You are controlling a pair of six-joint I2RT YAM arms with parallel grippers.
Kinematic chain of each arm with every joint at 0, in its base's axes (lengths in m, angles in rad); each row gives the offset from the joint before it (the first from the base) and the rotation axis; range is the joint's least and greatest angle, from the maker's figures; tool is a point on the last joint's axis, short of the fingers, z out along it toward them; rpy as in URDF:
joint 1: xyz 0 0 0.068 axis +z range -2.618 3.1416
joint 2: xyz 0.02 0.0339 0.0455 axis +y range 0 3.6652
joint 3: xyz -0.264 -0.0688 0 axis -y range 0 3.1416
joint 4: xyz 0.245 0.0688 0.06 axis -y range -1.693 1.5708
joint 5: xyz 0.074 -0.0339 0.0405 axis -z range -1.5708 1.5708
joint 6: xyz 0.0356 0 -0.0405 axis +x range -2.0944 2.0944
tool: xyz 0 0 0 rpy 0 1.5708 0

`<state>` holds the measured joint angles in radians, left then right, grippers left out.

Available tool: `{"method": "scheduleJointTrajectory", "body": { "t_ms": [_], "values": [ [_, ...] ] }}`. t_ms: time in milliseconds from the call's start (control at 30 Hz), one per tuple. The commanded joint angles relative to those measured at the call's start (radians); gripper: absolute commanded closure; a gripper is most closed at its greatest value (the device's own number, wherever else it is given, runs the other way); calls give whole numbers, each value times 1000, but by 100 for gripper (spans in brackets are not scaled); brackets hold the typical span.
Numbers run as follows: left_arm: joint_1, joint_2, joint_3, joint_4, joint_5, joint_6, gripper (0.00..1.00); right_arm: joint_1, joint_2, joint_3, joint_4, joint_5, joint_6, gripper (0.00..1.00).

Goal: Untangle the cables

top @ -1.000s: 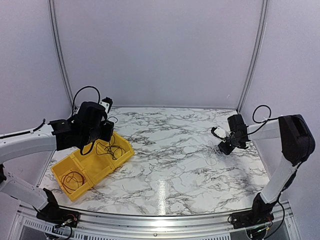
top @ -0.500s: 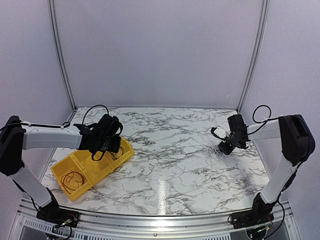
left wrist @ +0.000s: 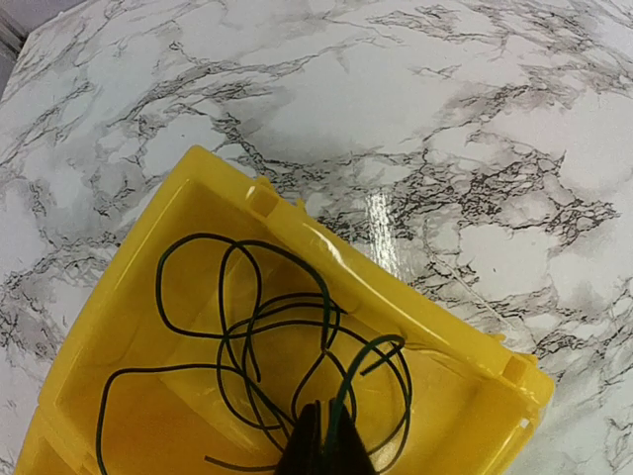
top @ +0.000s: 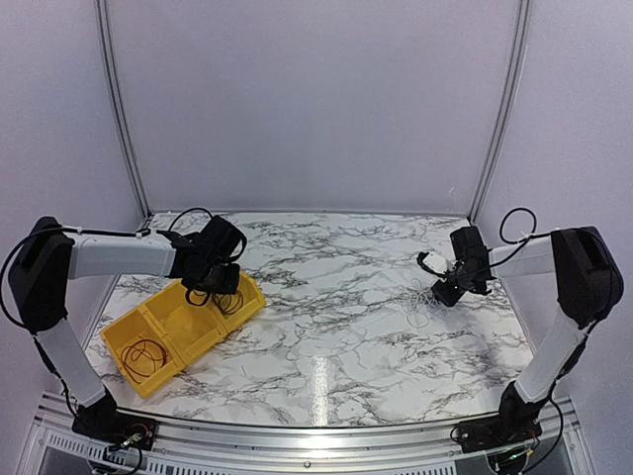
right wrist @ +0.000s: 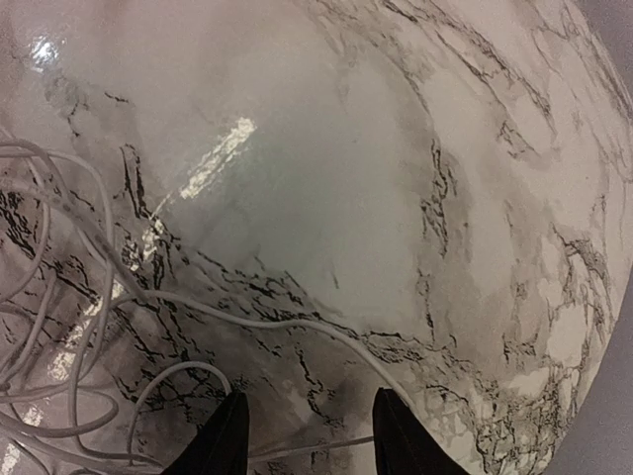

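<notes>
Lying in yellow bin (left wrist: 415,315), far compartment: black cables (left wrist: 259,327).

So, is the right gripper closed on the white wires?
No, the right gripper has its fingers apart, and the white wires lie loose on the marble table beside and between them.

Left fingers (left wrist: 305,447) pinched together, right fingers (right wrist: 224,441) spread apart
</notes>
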<state>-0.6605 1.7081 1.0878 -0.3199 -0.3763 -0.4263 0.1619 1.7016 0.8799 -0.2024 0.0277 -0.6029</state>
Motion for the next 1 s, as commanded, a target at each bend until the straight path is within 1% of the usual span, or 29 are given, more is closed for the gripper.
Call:
{"method": "scheduleJointTrajectory", "body": {
  "t_ms": [0, 33, 100, 167, 233, 267, 367, 467, 767, 967],
  "values": [
    [4, -11, 73, -92, 23, 7, 85, -6, 29, -14, -101, -17, -6, 56],
    [4, -31, 80, -108, 16, 9, 78, -6, 29, -14, -102, -17, -7, 56],
    [4, -79, 83, -132, 1, 12, 70, -5, 29, -14, -101, -17, -9, 56],
    [4, -136, 82, -154, -16, 13, 64, -6, 31, -14, -101, -17, -9, 56],
    [4, -195, 72, -173, -40, 12, 60, -6, 34, -11, -105, -17, -9, 56],
    [4, -223, 64, -179, -50, 12, 59, -6, 35, -10, -105, -45, -8, 56],
    [4, -302, 14, -186, -56, -8, 56, -5, 38, -10, -107, -52, -9, 56],
    [4, -339, -37, -186, -38, -24, 55, -6, 42, -8, -109, -55, -9, 56],
    [4, -329, -121, -198, 94, -109, 53, -6, 43, -7, -114, -57, -8, 56],
    [5, -296, -147, -208, 71, -144, 53, -6, 42, -7, -115, -60, -10, 56]
  ]
}}
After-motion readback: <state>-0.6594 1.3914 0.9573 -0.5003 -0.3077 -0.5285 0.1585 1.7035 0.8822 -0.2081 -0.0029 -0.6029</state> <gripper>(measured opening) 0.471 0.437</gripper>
